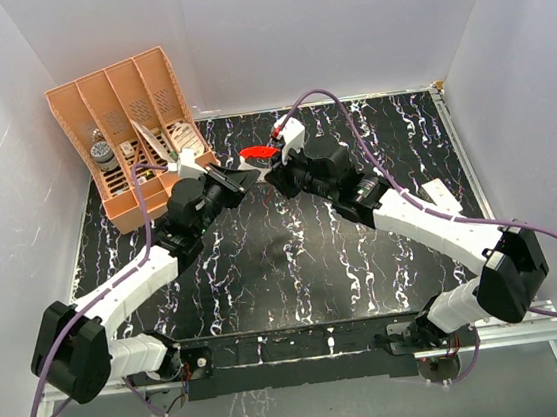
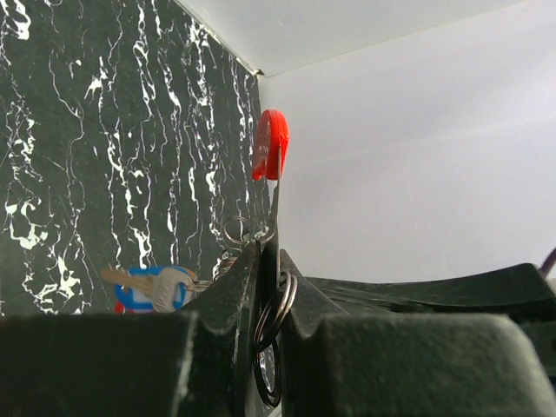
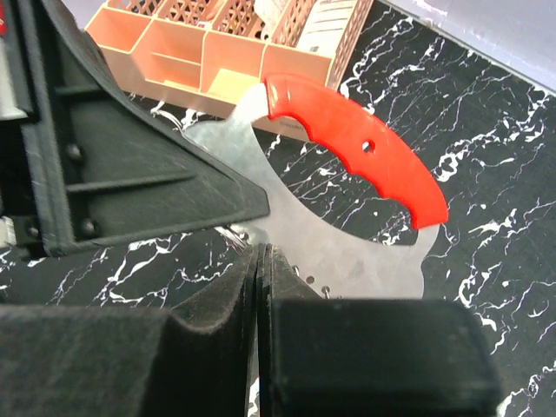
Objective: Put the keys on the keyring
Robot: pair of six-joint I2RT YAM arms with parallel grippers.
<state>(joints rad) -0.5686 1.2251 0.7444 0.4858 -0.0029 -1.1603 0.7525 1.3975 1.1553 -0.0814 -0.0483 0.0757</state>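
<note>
The keyring is a flat grey tag (image 3: 347,248) with a curved red grip (image 3: 356,148), held up on edge. My left gripper (image 2: 271,252) is shut on the tag, and metal split rings (image 2: 276,304) sit between its jaws. A blue-headed key (image 2: 139,291) with a pale blade shows just left of its finger; whether it hangs or lies on the table I cannot tell. My right gripper (image 3: 263,256) is shut, its tips at the tag's lower edge beside a thin wire ring (image 3: 237,237). From above, both grippers (image 1: 245,175) (image 1: 273,174) meet under the red grip (image 1: 259,154).
An orange slotted organizer (image 1: 135,94) with small items stands at the back left, close behind the left arm. White walls (image 1: 338,21) close in the black marbled table (image 1: 315,265) at the back and both sides.
</note>
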